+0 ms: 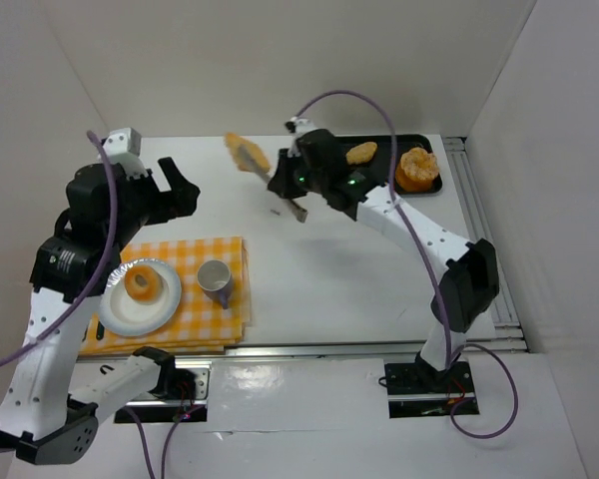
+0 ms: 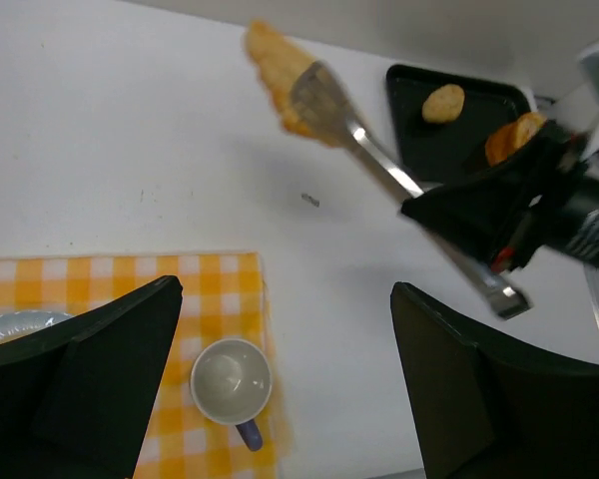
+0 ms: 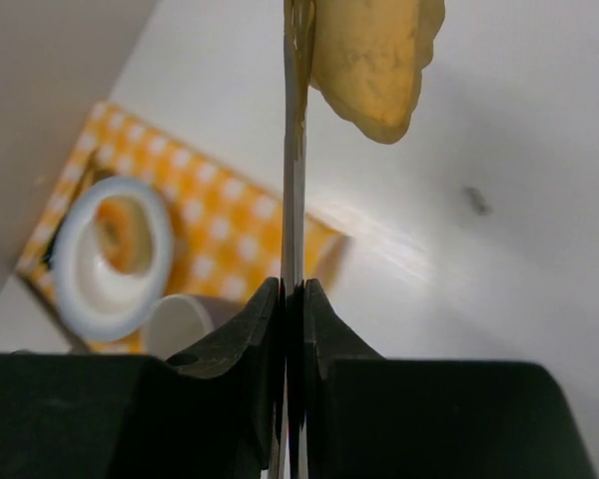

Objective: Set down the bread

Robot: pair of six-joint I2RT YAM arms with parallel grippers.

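Top external view: the right hand (image 3: 292,304) is clamped tight on a pair of silver metal tongs (image 2: 379,165). A flat golden-brown piece of bread (image 1: 246,152) is pinched between their tips, up over the far side of the white desk (image 1: 359,279), left of the black tray (image 1: 384,150). The left hand (image 2: 285,299) is spread wide, gripping nothing, above the orange-checked cloth (image 1: 220,319) and grey cup (image 1: 216,275).

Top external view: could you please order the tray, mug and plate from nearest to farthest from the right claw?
1. Tray, beside the right claw, far right.
2. Mug, on the cloth, near left.
3. Plate, left of the mug.
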